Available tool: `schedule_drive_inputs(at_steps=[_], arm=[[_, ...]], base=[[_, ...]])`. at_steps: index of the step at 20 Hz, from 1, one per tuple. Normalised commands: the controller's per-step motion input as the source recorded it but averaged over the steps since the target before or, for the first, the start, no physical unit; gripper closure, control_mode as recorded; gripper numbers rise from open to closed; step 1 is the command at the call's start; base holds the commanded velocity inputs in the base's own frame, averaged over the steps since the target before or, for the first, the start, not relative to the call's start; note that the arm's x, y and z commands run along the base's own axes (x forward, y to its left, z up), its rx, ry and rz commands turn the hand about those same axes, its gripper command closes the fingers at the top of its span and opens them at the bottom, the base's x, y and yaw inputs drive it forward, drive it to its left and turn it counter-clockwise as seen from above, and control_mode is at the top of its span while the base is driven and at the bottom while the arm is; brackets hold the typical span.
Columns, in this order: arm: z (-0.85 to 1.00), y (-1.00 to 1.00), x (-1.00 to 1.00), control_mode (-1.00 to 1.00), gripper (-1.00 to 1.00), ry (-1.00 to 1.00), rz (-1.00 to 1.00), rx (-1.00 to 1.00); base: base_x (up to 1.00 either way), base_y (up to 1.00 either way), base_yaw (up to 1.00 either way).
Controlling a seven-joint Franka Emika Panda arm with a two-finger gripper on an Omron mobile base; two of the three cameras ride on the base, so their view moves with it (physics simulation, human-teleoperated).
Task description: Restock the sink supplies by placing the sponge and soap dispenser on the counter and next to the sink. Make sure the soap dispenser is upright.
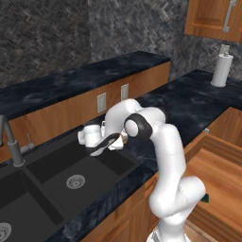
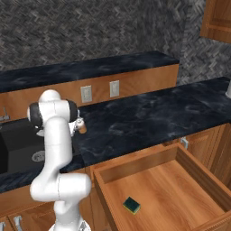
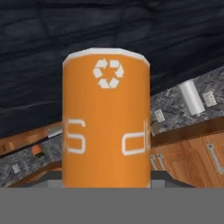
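Hand view: pincer [image 3: 106,186] clamped on soap dispenser [image 3: 105,118]; fingertips hidden. Right base view: sponge [image 2: 131,205] in drawer [image 2: 180,189].

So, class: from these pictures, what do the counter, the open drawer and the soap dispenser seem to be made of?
Counter: glossy black marble, judging by the faint grey veining.
Open drawer: orange-brown wood, with visible grain, matte.
Soap dispenser: smooth orange body with white printed recycling mark, probably plastic; the look leaves it open.

The arm [image 1: 165,156] is glossy white, built of thick rounded tubular segments. A dark grey ring with a pale round cap marks its elbow joint [image 1: 135,126]. The wrist carries dark trim.
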Motion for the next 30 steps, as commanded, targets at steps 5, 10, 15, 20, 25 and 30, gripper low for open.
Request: schedule_drive_inputs(at_steps=[5, 10, 15, 20, 25, 30], arm=[[-0.34, 0.00, 0.38, -1.00, 1.00, 0.14, 0.00, -0.06], [-0.26, 0.00, 0.27, -1.00, 1.00, 0.19, 0.00, -0.05], [-0.50, -0.12, 0.03, -1.00, 1.00, 0.01, 0.00, 0.00], [-0.29, -0.21, 0.00, -1.00, -1.00, 0.00, 0.00, 0.00], [0.00, -0.07, 0.12, -1.00, -1.00, -0.01, 0.02, 0.03], [0.00, 0.00, 0.00, -1.00, -1.00, -0.05, 0.00, 0.01]], base=[[0.00, 0.00, 0.00], [0.00, 0.00, 0.00], [0.00, 0.00, 0.00], [0.00, 0.00, 0.00], [0.00, 0.00, 0.00], [0.00, 0.00, 0.00]])
